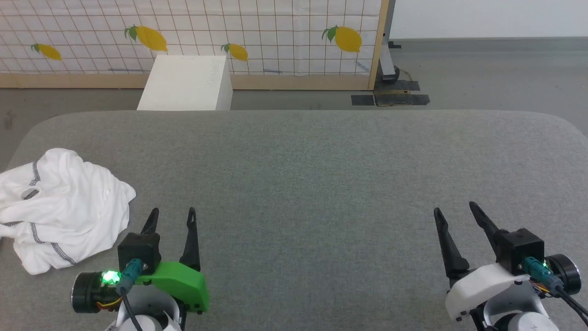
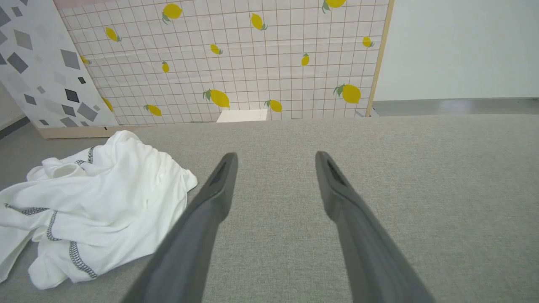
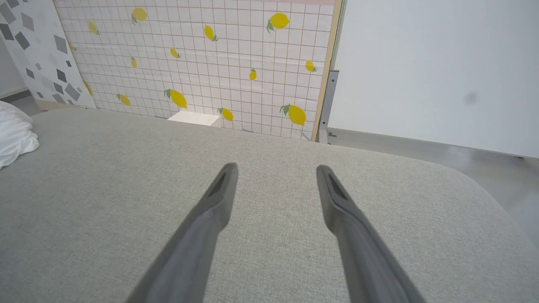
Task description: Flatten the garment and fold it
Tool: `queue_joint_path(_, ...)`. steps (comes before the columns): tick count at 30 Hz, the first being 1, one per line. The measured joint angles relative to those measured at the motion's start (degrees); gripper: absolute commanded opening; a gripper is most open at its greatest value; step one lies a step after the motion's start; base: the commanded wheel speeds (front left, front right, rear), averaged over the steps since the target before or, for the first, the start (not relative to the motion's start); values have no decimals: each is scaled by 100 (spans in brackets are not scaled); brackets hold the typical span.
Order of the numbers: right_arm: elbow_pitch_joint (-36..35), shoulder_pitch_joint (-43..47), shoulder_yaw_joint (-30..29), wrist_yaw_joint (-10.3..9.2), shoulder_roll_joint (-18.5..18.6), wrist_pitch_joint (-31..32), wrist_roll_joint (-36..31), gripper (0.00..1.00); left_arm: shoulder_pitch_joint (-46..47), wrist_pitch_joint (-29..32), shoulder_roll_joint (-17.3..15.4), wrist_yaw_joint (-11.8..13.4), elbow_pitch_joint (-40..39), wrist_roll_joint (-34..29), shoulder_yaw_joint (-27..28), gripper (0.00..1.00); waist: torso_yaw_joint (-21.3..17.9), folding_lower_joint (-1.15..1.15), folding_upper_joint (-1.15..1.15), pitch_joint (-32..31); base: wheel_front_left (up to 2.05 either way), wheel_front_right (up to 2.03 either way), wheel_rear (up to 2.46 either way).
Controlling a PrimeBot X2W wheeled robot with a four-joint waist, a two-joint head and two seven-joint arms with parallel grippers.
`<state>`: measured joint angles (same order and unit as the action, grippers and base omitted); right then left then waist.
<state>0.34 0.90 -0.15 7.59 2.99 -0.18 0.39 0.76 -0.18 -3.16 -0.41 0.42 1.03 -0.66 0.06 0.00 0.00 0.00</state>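
The white garment [image 1: 59, 209] lies crumpled in a heap at the left edge of the grey table [image 1: 312, 184], its dark zigzag stitching showing along hems. In the left wrist view the garment [image 2: 97, 202] sits just left of my fingers. My left gripper [image 1: 172, 212] is open near the front edge, a short way right of the heap and apart from it, holding nothing. My right gripper [image 1: 455, 209] is open at the front right, far from the cloth. The right wrist view catches a bit of the garment [image 3: 14, 134] at its left edge.
A white box [image 1: 186, 82] stands on the floor beyond the table's far edge, in front of a lemon-print tiled panel [image 1: 257, 32]. Grey floor surrounds the table, with dark tape and a post base [image 1: 390, 89] at the back right.
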Motion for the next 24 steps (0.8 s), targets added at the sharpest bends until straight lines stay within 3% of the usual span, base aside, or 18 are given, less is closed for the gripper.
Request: queue_joint_path(24, 29, 1, -16, 0, 0, -181, 62, 100, 20, -263, -40, 250, 255, 201, -107, 100, 739, 0, 0, -30, 0, 0, 0)
